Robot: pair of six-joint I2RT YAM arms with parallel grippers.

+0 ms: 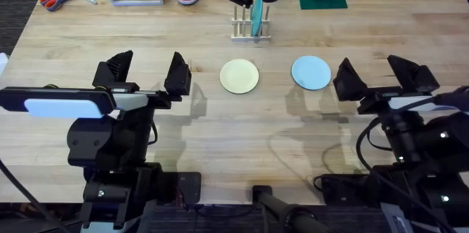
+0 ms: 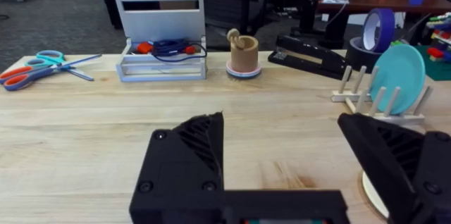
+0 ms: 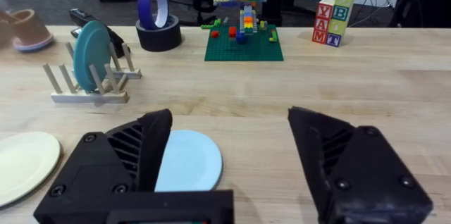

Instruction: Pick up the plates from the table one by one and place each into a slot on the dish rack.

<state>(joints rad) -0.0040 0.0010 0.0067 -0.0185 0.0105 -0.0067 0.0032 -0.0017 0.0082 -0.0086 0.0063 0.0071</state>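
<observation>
Left gripper held low over the table, fingers spread wide, nothing between them. Right gripper posed alike on the opposite side, black fingers parted wide and empty. Both arms drawn back near their bases, wrists level, pointing forward, well apart.

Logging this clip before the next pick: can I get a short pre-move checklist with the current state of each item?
1. Left gripper open and empty: ok.
2. Right gripper open and empty: ok.
3. Round pale cream-yellow plate lying flat on the light wooden plank table, untouched: ok.
4. Round light blue plate flat, just left of the right gripper: ok.
5. Small pale wooden dish rack upright, teal plate standing in it: ok.
6. Free slots left beside the teal plate: ok.
</observation>
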